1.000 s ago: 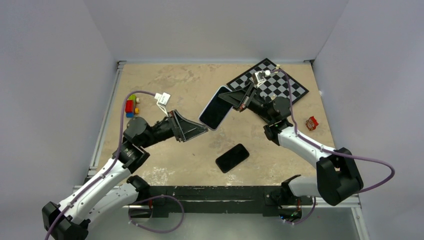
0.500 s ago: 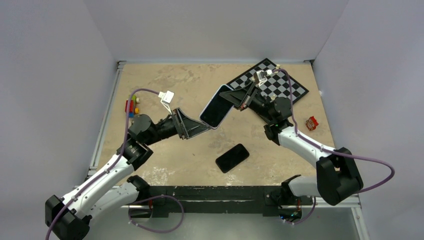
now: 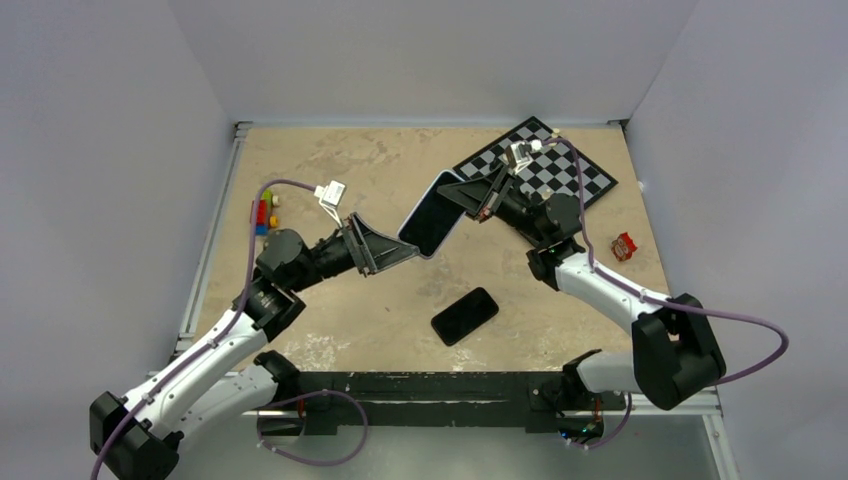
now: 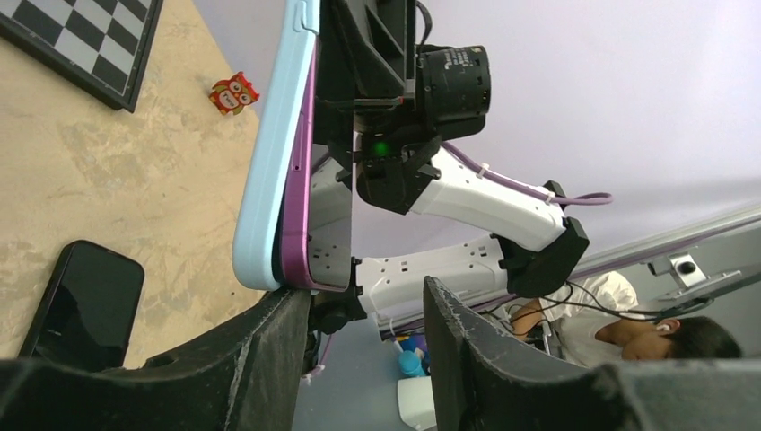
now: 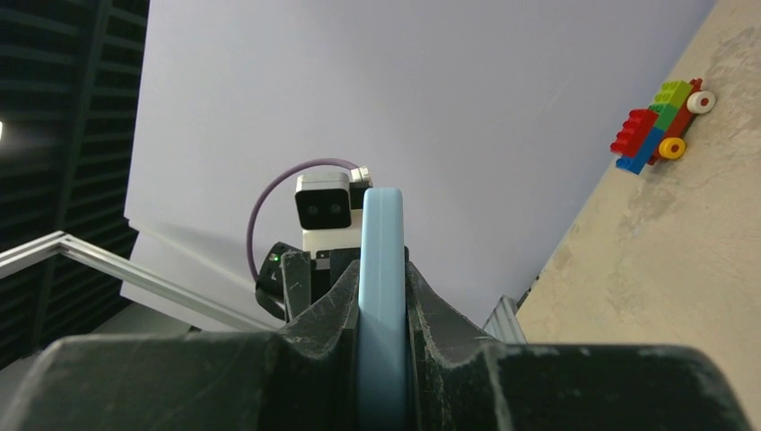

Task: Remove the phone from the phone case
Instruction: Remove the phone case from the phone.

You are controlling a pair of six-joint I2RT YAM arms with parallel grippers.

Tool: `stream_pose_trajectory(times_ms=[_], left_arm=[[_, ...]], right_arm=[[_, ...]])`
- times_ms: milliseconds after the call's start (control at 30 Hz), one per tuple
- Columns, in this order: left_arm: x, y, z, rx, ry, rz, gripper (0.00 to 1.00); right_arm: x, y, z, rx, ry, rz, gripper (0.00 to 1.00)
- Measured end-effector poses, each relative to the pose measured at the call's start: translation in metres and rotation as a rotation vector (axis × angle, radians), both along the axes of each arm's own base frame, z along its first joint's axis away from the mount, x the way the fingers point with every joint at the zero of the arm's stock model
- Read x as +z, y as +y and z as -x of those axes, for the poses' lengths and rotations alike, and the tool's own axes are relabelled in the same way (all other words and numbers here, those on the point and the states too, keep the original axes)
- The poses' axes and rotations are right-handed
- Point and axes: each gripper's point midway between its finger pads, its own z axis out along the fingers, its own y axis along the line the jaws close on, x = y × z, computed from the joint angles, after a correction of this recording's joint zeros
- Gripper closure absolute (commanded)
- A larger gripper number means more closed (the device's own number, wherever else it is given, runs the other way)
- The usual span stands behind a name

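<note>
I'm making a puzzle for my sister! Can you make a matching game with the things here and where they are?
1 blue-cased phone
2 black phone
3 chessboard
4 brick toy

A far right corner of the table
B held up in the right hand
C by the left edge
D lying flat near the front middle

Pairs: 1-B, 2-D, 3-A, 4-C
</note>
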Motion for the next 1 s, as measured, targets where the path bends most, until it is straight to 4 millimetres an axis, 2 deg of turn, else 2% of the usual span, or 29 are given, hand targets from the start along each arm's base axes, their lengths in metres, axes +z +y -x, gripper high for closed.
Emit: stream_pose_trajectory(times_ms=[133, 267, 400, 733, 900, 1000], left_arm=[[-0.007, 0.000, -0.007, 0.031, 0.027, -0.017, 0.47], [-0.013, 0.002, -0.010, 0.053, 0.040, -0.053, 0.53], [-0.011, 0.001, -0.012, 0.041, 0.019, -0.088, 0.59], [-0.005, -0.005, -0.011, -0.093, -0.040, -0.159, 0.63], [-0.008, -0.014, -0.008, -0.185, -0.025, -0.156, 0.74], [-0.009, -0.021, -0.008, -0.239, -0.020, -0.141, 0.84]], right_arm=[[-0.006, 0.001, -0.001, -0.008, 0.001, 0.027, 1.00], [-0.007, 0.003, 0.001, -0.012, -0.010, 0.060, 1.00], [0.002, 0.005, 0.004, 0.001, -0.062, 0.081, 1.00], [0.013, 0.011, 0.024, 0.092, -0.190, 0.172, 1.00], [0.015, 0.012, 0.029, 0.128, -0.216, 0.204, 1.00], [0.015, 0.015, 0.030, 0.151, -0.227, 0.215, 1.00]])
